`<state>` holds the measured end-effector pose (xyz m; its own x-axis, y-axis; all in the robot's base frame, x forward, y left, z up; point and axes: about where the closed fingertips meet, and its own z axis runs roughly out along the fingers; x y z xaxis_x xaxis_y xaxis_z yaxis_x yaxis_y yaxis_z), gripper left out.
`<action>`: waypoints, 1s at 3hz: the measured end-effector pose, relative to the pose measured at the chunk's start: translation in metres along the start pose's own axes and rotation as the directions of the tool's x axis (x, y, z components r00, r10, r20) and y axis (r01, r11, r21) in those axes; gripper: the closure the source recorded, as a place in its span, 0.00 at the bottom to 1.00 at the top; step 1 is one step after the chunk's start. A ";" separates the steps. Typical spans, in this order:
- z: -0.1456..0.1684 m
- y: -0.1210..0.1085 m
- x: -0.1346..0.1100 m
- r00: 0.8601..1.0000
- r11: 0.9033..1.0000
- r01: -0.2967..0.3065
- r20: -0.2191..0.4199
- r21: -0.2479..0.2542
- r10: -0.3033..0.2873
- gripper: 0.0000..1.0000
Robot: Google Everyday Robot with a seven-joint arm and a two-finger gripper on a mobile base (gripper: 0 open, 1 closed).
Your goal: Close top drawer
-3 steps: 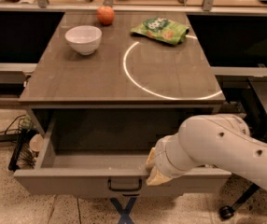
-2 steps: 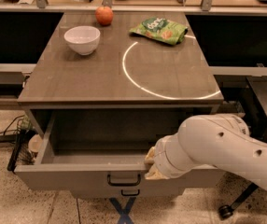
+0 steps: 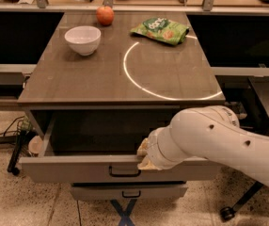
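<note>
Camera view: wide grey wooden top drawer [image 3: 68, 168] sits pulled out beneath the brown worktop's [image 3: 101, 74] front edge, with its long axis along that edge and its handled front facing outward. A white arm [image 3: 219, 135] reaches leftward from the right corner. Its claw [image 3: 143, 155] is at the drawer front's upper rim; it is not clenched.

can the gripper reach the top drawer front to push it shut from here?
Likely yes: the gripper sits at the front rim of the top drawer, just above and right of its handle, with nothing between them.
</note>
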<state>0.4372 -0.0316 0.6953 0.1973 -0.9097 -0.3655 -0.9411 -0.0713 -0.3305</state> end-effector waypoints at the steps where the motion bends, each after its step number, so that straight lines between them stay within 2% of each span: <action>1: -0.001 0.000 -0.001 1.000 1.000 0.003 -0.001 0.001 -0.003 0.62; 3: -0.034 0.016 0.011 0.998 0.999 -0.053 -0.019 0.011 0.054 0.16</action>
<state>0.4156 -0.0569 0.7152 0.1413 -0.9198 -0.3661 -0.9473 -0.0183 -0.3197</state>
